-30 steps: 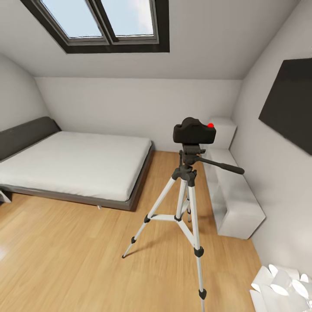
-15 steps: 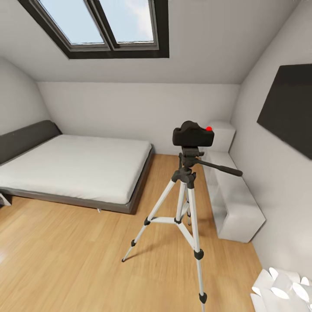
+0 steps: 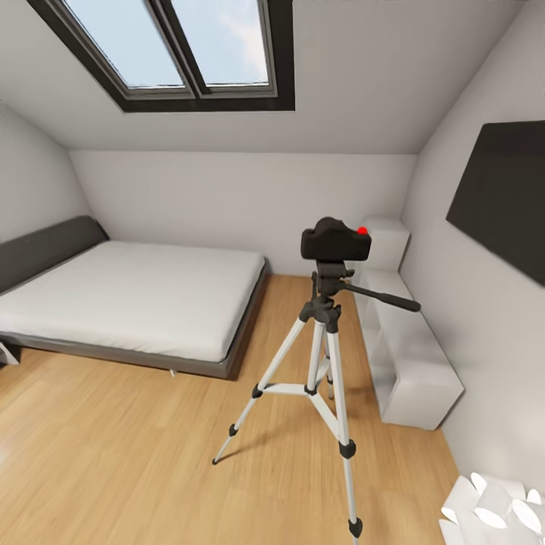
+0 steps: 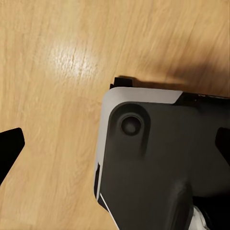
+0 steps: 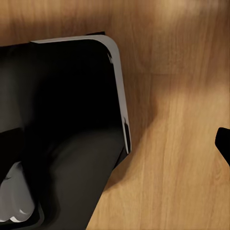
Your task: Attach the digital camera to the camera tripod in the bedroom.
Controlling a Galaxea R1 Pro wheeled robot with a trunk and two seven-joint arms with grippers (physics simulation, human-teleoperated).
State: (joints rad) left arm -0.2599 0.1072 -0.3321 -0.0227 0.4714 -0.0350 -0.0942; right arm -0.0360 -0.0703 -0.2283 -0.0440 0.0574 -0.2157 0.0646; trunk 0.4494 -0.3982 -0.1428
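Note:
The digital camera [image 3: 335, 242], a black body with a red button, sits on the head of the camera tripod [image 3: 325, 356]. The tripod stands on the light wood floor right of the bed [image 3: 129, 295], its pan handle pointing right. The left wrist view looks down at the floor, where my left gripper [image 4: 115, 146] is open, with one dark fingertip [image 4: 9, 149] at each side edge. My right gripper [image 5: 115, 143] shows one fingertip [image 5: 223, 142] far out at the edge, with nothing held.
A white low shelf unit [image 3: 405, 341] runs along the right wall just behind the tripod. A dark panel [image 3: 503, 204] hangs above it. A white lamp-like object [image 3: 492, 507] lies at the lower right. My own dark base [image 4: 163, 158] shows under both wrists.
The whole head view has shifted a little, showing more of the skylight and the room from slightly further off. The tripod, the camera and the bed keep their places.

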